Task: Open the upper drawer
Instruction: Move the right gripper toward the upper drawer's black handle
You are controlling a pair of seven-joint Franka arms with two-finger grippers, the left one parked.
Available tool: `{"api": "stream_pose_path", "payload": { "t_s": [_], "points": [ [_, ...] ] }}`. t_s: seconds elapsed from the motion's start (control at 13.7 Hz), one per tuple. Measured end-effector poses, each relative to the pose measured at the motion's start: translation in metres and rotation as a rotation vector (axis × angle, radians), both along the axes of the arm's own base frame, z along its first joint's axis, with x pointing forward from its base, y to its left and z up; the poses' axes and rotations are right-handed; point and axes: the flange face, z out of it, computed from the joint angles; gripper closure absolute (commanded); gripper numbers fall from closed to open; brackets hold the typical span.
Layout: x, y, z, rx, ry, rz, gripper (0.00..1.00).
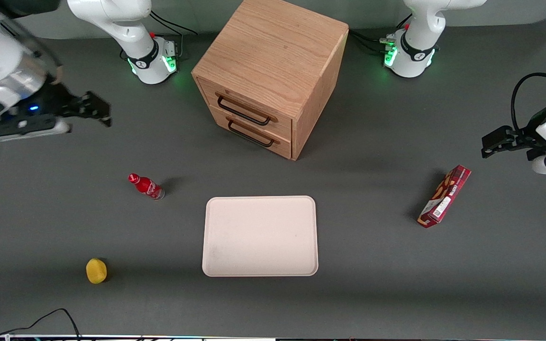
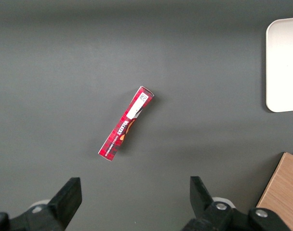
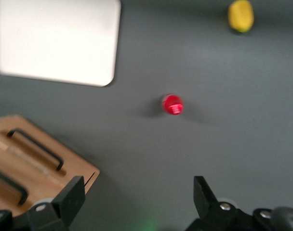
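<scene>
The light oak cabinet [image 1: 273,57] stands at the table's middle, farther from the front camera than the tray. Its upper drawer [image 1: 254,105] looks pushed in, its black wire handle [image 1: 243,112] lying against the front above the lower drawer's handle [image 1: 250,134]. My right gripper [image 1: 97,111] hangs open above bare table toward the working arm's end, well apart from the cabinet, nothing between its fingers. The right wrist view shows the gripper [image 3: 138,190] open, with the cabinet's front corner and the upper drawer [image 3: 33,183] beside one finger.
A red bottle [image 1: 146,186] [image 3: 172,104] stands between the gripper and the pale tray [image 1: 259,236] [image 3: 55,38]. A yellow fruit [image 1: 96,271] [image 3: 241,15] lies nearer the front camera. A red snack box [image 1: 444,196] [image 2: 126,123] lies toward the parked arm's end.
</scene>
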Motion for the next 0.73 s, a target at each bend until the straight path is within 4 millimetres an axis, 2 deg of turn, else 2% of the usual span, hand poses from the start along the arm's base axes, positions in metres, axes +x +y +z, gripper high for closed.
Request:
{"api": "stream_pose_path", "payload": {
  "t_s": [0.15, 0.29, 0.44, 0.59, 0.73],
  "points": [
    [-0.019, 0.057, -0.001, 0.009, 0.005, 0.107, 0.00],
    [-0.032, 0.095, 0.000, 0.100, 0.035, 0.199, 0.00],
    [-0.030, 0.110, -0.010, 0.208, 0.073, 0.381, 0.00],
    [-0.015, 0.113, -0.038, 0.318, 0.120, 0.579, 0.00],
    [0.001, 0.119, -0.075, 0.411, 0.177, 0.668, 0.00]
  ]
}}
